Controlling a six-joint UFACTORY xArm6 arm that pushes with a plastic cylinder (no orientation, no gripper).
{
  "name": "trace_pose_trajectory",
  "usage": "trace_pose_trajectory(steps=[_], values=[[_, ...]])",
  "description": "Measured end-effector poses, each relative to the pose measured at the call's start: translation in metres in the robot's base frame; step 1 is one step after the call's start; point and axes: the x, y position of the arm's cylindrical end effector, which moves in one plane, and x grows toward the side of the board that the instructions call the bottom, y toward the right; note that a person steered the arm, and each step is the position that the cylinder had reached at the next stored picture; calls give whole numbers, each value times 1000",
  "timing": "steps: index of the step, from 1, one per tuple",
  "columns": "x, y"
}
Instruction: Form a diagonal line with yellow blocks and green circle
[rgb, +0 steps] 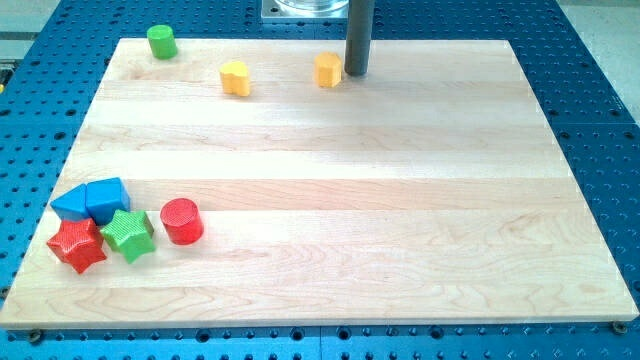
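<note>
No readable text, labels or numbers anywhere.

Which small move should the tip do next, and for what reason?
Probably push the right yellow block down-left a little: my tip sits just right of it. The green circle and left yellow block already slope downward.

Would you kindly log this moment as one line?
my tip: right of yellow block | other yellow block: left | green cylinder: top-left corner

A pale wooden counter (330, 220) fills most of the view. Around it lies a blue perforated metal base (590, 110). A metal plate (305, 8) sits at 12 o'clock.
</note>
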Motion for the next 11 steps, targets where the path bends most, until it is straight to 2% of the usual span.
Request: trace_pose_trajectory(steps=[1, 4, 5, 8, 9, 10, 11], values=[[7, -17], [-15, -156], [-15, -180], [15, -178], [8, -129], [36, -89], [44, -113]])
